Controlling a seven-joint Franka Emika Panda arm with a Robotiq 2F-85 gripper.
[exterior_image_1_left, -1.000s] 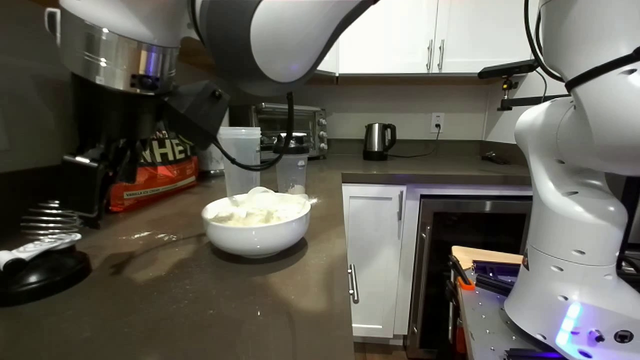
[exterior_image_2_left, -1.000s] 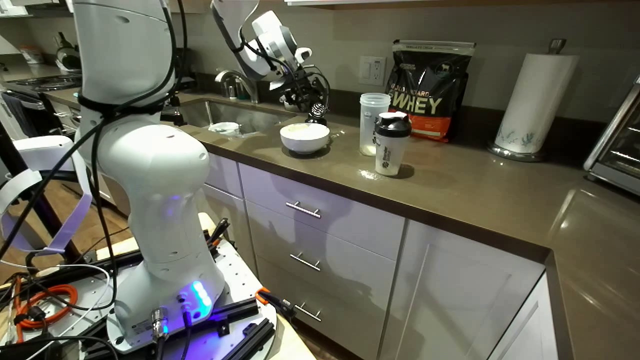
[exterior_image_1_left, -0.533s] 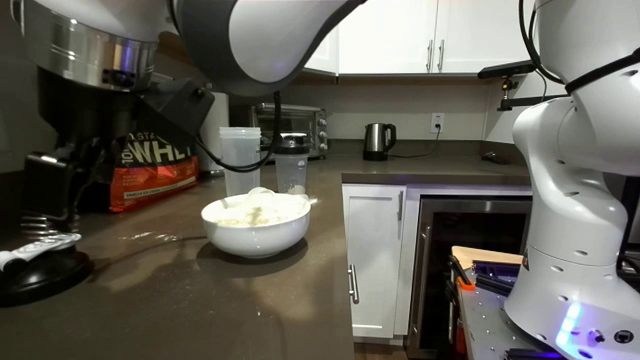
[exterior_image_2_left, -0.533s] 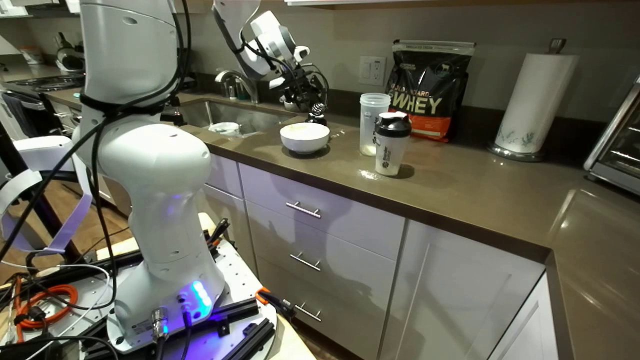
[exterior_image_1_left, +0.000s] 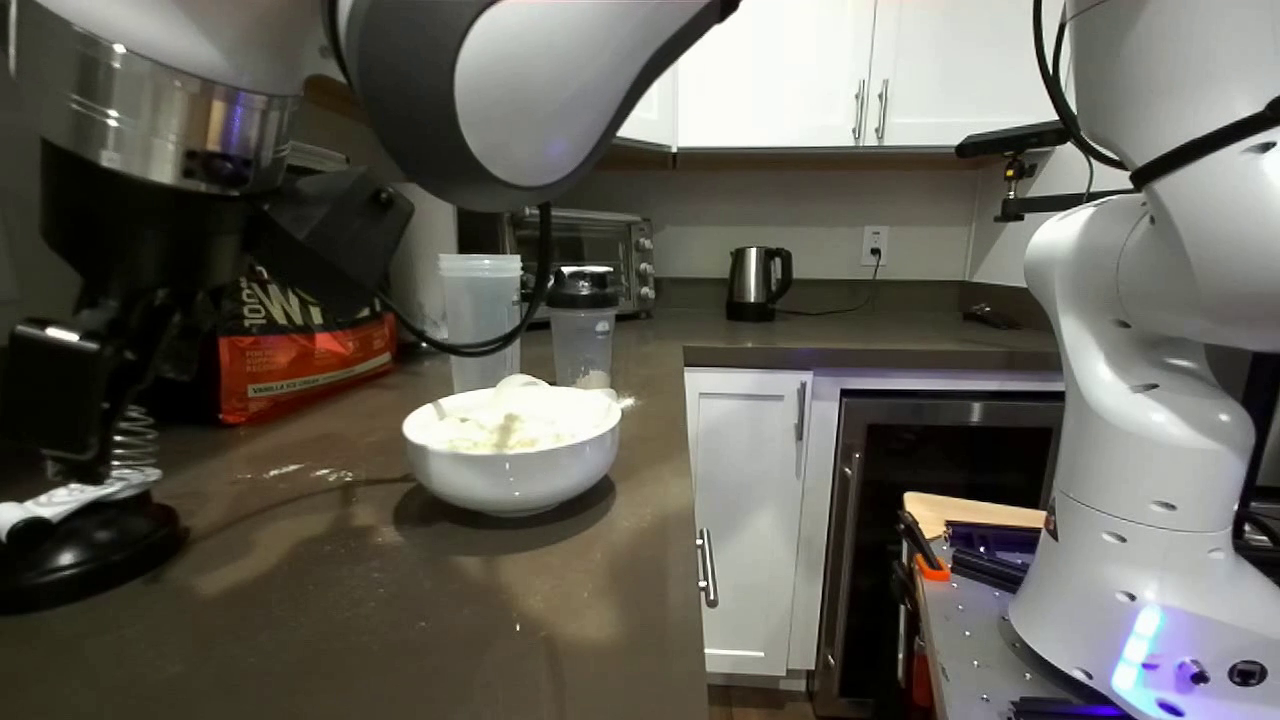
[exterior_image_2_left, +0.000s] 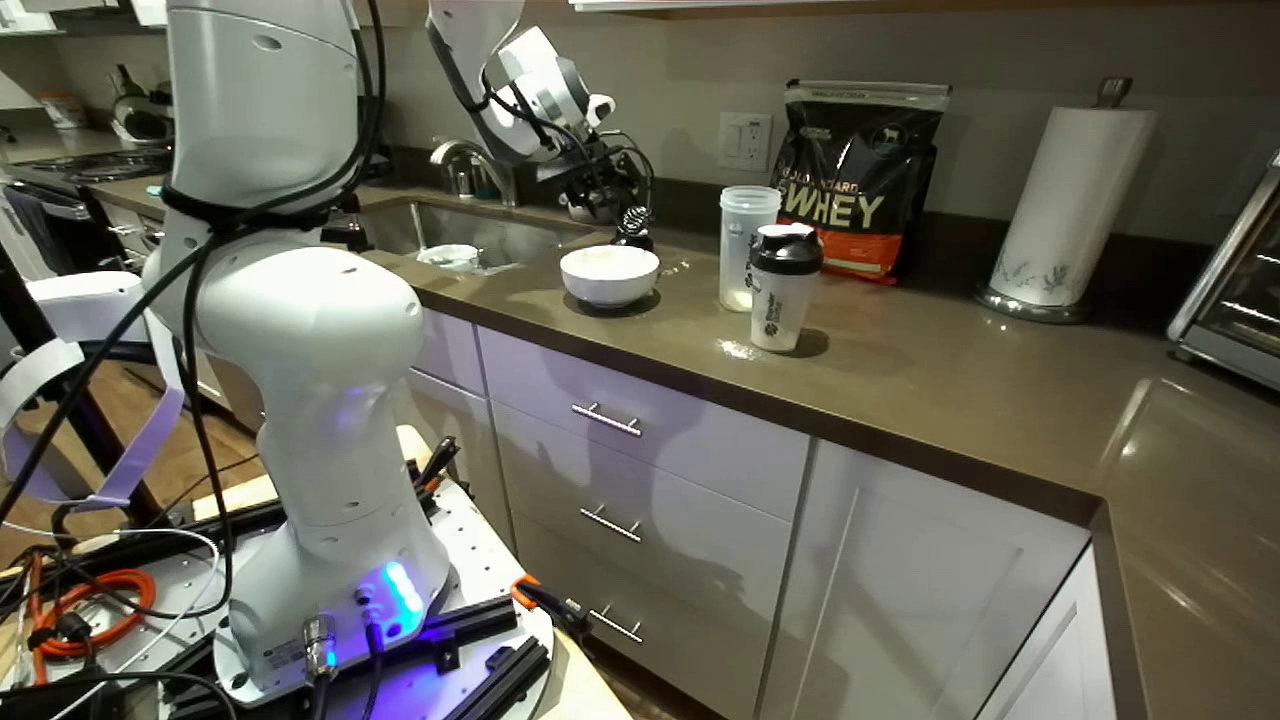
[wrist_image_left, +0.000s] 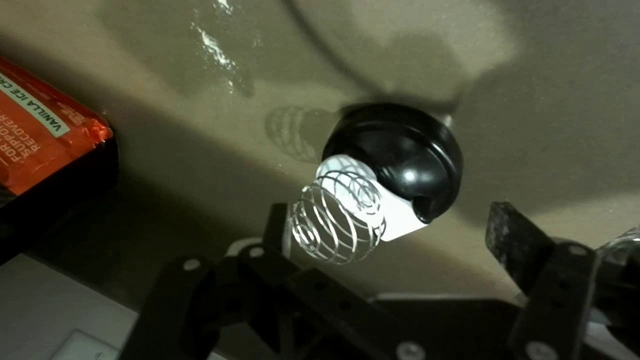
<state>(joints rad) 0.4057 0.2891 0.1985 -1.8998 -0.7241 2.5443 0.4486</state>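
Lately black two-fingered pincer (wrist_image_left: 393, 227) moved level, farther from white round bowl (exterior_image_1_left: 510, 482), toward silver wire ball (wrist_image_left: 336, 217) atop black domed lid (wrist_image_left: 412, 142), near wall-side edge of brown countertop (exterior_image_1_left: 380, 640). Jaws stood wide apart, empty. Ball appeared beside one finger (wrist_image_left: 277, 227), off-centre: grip seemed unready.

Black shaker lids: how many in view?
2: one fitted lid on a shaker cup; one loose lid on the counter, under the wire ball, near the open fingers. Others may be hidden.

Wrist view dim | broad shadows across counter (wrist_image_left: 520, 125) | bright highlight on black lid (wrist_image_left: 397, 142)
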